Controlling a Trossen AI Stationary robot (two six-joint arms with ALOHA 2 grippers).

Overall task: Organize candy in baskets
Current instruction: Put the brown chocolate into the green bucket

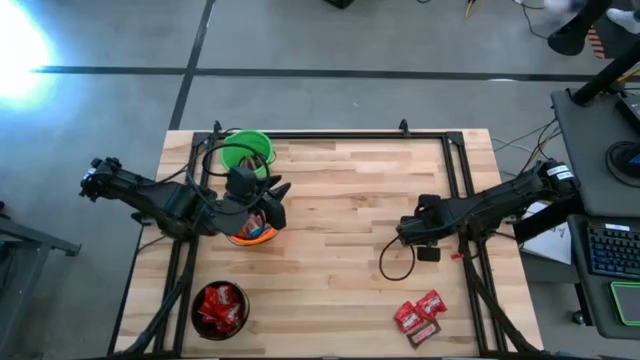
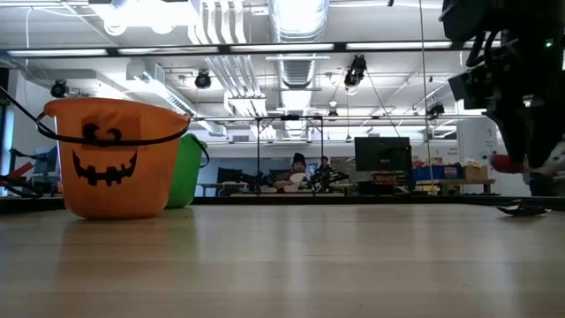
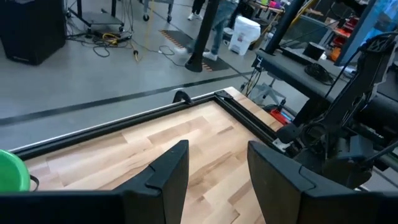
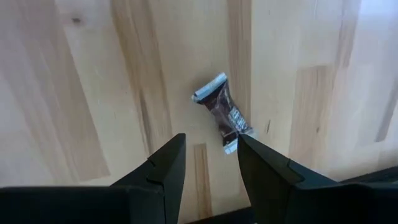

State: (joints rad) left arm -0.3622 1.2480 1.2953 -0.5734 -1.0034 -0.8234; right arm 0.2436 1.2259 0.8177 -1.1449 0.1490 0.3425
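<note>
The orange basket [image 1: 250, 236] stands at the table's left with my left gripper [image 1: 270, 200] hovering open above it, nothing between its fingers [image 3: 217, 180]. The green basket [image 1: 245, 150] stands just beyond the orange one. The black basket [image 1: 220, 308], at the near left, holds several red candies. A dark brown candy [image 4: 222, 114] lies flat on the wood at the right. My right gripper [image 4: 208, 158] points down above it, open, fingers clear of the wrapper. A small heap of red and dark candies [image 1: 420, 315] lies at the near right.
A black frame rail [image 1: 340, 133] runs along the table's far edge and down both sides. A loose black cable loop [image 1: 392, 265] hangs by my right gripper. The wide middle of the wooden top [image 1: 340, 220] is bare. A desk with a keyboard [image 1: 610, 250] stands off the right edge.
</note>
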